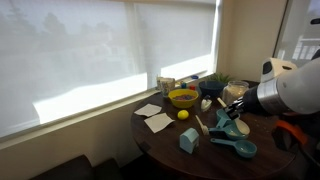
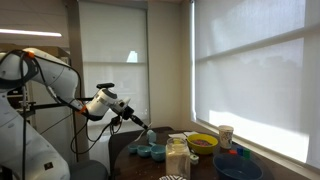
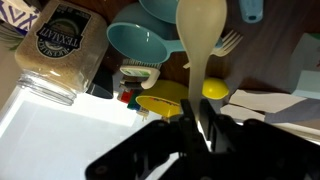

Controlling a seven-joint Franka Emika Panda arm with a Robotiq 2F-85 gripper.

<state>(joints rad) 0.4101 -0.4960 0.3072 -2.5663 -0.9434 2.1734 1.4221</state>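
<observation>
The gripper (image 3: 203, 120) is closed on the handle of a pale spoon (image 3: 203, 40) and holds it in the air over the table (image 1: 160, 150). The spoon head hangs between the teal cups (image 3: 140, 40) and a fork (image 3: 228, 42). The step seems to be the carrying. The next move probably needs a firm grip and a path clear of the jar (image 3: 60, 50).

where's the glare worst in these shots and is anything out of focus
Wrist view: lower-left corner blown out to white, no detail; the pale spoon in the fingers is soft, the fingers nearly black silhouettes. In an exterior view the blinds glare and the table goes dark. In an exterior view the arm is dim beside the bright window.
</observation>
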